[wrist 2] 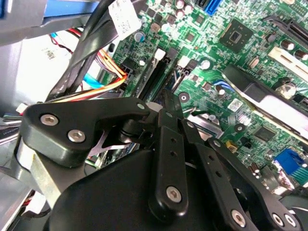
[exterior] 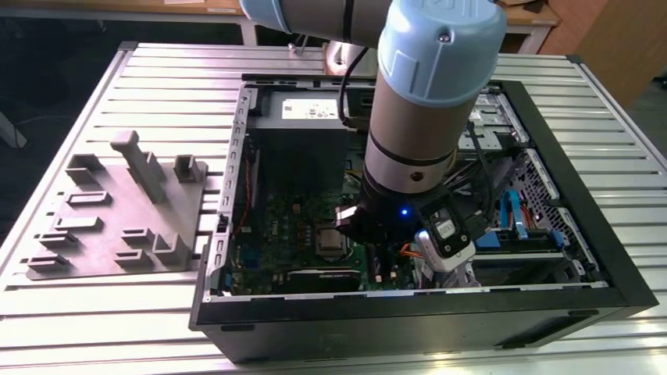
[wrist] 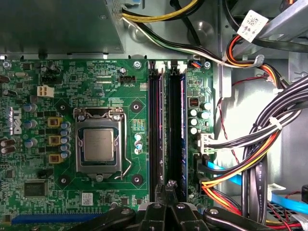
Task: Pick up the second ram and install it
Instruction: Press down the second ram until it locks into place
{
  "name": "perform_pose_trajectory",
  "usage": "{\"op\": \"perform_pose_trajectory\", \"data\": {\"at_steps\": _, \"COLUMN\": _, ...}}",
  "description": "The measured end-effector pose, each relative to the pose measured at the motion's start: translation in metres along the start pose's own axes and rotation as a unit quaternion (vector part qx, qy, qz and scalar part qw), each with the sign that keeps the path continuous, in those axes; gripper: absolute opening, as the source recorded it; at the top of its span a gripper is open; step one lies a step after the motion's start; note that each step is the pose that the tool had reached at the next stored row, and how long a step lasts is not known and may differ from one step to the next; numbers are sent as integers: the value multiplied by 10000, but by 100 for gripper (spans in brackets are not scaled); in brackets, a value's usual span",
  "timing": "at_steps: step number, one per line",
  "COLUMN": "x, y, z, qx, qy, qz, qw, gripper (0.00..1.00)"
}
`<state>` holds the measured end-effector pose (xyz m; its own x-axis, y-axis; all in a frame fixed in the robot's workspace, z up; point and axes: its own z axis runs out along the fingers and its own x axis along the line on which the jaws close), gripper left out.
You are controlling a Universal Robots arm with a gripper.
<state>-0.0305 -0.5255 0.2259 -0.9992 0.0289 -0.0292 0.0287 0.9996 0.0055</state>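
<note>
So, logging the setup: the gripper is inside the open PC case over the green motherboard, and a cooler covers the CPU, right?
No cooler: the first wrist view shows the CPU bare in its socket. The gripper is indeed inside the PC case, over the green motherboard.

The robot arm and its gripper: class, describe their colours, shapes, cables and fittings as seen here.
The arm is a thick silver-grey cylinder with pale blue joint caps and a black cable running along it. A small blue light glows near the wrist. The gripper is matte black, built of hinged links fastened with silver screws.

Ribbed metal table (matt plastic gripper)
</note>
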Motion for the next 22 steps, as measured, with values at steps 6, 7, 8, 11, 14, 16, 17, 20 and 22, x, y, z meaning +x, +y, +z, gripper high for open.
{"op": "perform_pose_trajectory", "data": {"at_steps": 6, "x": 14, "y": 0, "z": 33, "qx": 0, "qy": -3, "qz": -1, "qw": 10000, "gripper": 10}}
{"op": "perform_pose_trajectory", "data": {"at_steps": 7, "x": 15, "y": -1, "z": 43, "qx": 3, "qy": -2, "qz": -1, "qw": 10000, "gripper": 10}}
{"op": "perform_pose_trajectory", "data": {"at_steps": 8, "x": 16, "y": -1, "z": 45, "qx": 4, "qy": -2, "qz": 0, "qw": 10000, "gripper": 10}}
{"op": "perform_pose_trajectory", "data": {"at_steps": 11, "x": 15, "y": -1, "z": 48, "qx": 2, "qy": -2, "qz": 0, "qw": 10000, "gripper": 10}}
{"op": "perform_pose_trajectory", "data": {"at_steps": 14, "x": 16, "y": -1, "z": 65, "qx": 4, "qy": -1, "qz": 0, "qw": 10000, "gripper": 10}}
{"op": "perform_pose_trajectory", "data": {"at_steps": 16, "x": 16, "y": -1, "z": 66, "qx": 4, "qy": -1, "qz": 0, "qw": 10000, "gripper": 10}}
{"op": "perform_pose_trajectory", "data": {"at_steps": 17, "x": 16, "y": 0, "z": 69, "qx": 1, "qy": -2, "qz": 0, "qw": 10000, "gripper": 10}}
{"op": "perform_pose_trajectory", "data": {"at_steps": 20, "x": 16, "y": -1, "z": 69, "qx": 1, "qy": -3, "qz": 0, "qw": 10000, "gripper": 10}}
{"op": "perform_pose_trajectory", "data": {"at_steps": 22, "x": 16, "y": -1, "z": 75, "qx": 3, "qy": -2, "qz": 0, "qw": 10000, "gripper": 10}}
